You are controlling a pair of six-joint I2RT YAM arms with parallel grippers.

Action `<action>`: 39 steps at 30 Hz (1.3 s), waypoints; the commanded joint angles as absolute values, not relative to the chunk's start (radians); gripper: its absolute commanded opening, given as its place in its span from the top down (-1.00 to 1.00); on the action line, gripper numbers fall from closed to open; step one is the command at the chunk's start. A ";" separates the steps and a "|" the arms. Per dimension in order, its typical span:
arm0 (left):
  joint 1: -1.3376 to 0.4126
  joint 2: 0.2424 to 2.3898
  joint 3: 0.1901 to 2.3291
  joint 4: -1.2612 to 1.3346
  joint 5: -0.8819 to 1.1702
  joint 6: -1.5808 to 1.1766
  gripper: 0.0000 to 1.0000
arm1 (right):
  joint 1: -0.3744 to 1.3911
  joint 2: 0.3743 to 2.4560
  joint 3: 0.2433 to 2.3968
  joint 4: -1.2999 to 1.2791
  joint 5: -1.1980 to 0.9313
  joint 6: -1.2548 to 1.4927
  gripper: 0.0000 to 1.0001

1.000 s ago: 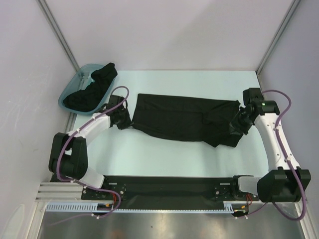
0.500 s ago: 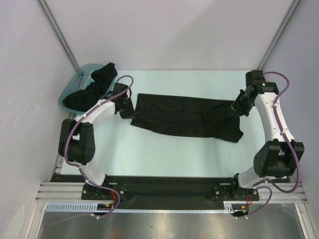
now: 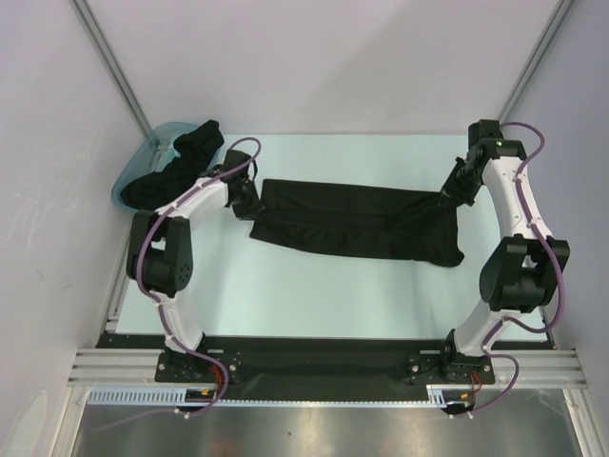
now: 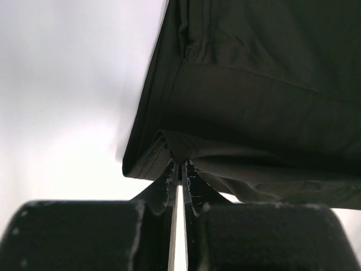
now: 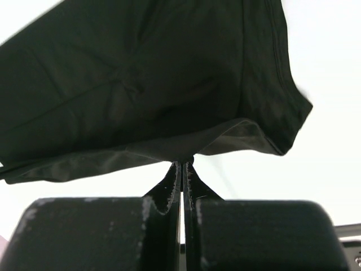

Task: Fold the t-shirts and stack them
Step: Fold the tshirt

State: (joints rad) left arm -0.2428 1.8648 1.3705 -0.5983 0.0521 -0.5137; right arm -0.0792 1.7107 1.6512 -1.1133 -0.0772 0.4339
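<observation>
on the table (image 3: 314, 286), my left gripper (image 3: 249, 196) and right gripper (image 3: 447, 194) pinched the shirt (image 3: 352, 224) by its ends, pulling it flat to fold.

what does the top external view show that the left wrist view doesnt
Only the top external view: the whole t-shirt spread out between both arms, the right fingers at its far-right corner, and the teal tub holding more black shirts. Only the left wrist view: the left fingers almost closed, pinching the t-shirt's layered edge at their tips. Both: the same black t-shirt, plain and unprinted.
</observation>
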 commanded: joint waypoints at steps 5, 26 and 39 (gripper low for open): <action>-0.245 1.925 1.482 -0.611 0.029 -0.502 0.85 | -0.094 1.790 1.761 -1.086 -0.095 0.396 1.00; -0.244 2.071 1.644 -0.680 0.005 -0.520 0.77 | -0.114 1.968 1.920 -1.085 -0.126 0.371 1.00; -0.238 2.109 1.684 -0.689 0.003 -0.528 0.75 | -0.117 2.043 1.970 -1.072 -0.124 0.367 1.00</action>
State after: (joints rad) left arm -0.2424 2.1044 1.6318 -0.6838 0.0219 -0.5220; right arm -0.1089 2.0277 1.9133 -1.0878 -0.1215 0.3866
